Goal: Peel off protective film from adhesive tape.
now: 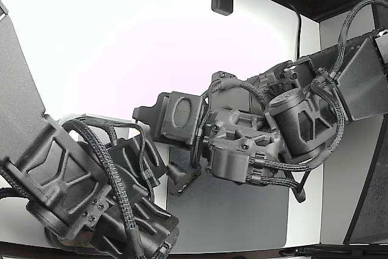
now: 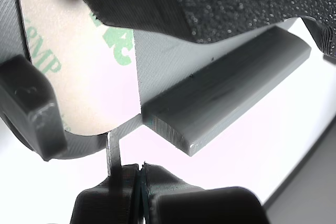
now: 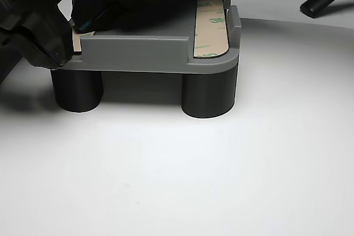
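From my station, the exterior view shows 2 dark arms crowding the frame: 1 bulky arm (image 1: 79,192) fills the lower left, and the other arm (image 1: 291,125) reaches in from the upper right toward the centre, above a grey mat (image 1: 242,210) on the white table (image 1: 97,40). Between them I see a dark plate-like part (image 1: 182,116), but its detail is too small to read there. In the wrist view, the tape's protective film (image 2: 79,77), beige with green printed lettering, fills the upper left of the frame, lying on the grey fixture (image 2: 226,93), whose raised bar runs toward the upper right. At the bottom centre the gripper (image 2: 140,182) has its 2 dark jaws pressed together, and a thin grey blade-like tip on the left jaw reaches up to the film's edge, but I see nothing clenched between the jaws. In the other view, the fixture (image 3: 144,53) stands on dark round legs (image 3: 209,95) on the white surface; another film-covered tape strip (image 3: 213,26) lies along its right end, and dark arm parts (image 3: 33,31) cover its upper left.
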Robot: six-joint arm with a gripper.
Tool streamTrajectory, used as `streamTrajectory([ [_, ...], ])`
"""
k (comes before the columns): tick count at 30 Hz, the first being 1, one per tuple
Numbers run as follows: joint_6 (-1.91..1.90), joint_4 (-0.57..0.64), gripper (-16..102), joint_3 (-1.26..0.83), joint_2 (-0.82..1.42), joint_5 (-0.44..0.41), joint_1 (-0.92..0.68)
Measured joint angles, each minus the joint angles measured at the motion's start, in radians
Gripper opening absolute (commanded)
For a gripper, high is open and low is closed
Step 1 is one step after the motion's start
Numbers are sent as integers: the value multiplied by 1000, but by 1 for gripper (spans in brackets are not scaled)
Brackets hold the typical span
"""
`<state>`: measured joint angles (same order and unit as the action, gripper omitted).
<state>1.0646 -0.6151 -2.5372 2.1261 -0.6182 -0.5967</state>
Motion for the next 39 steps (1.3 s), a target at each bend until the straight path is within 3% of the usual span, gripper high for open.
streamTrajectory([
  [39,-6,-18,-11,2,2,-20,-17],
])
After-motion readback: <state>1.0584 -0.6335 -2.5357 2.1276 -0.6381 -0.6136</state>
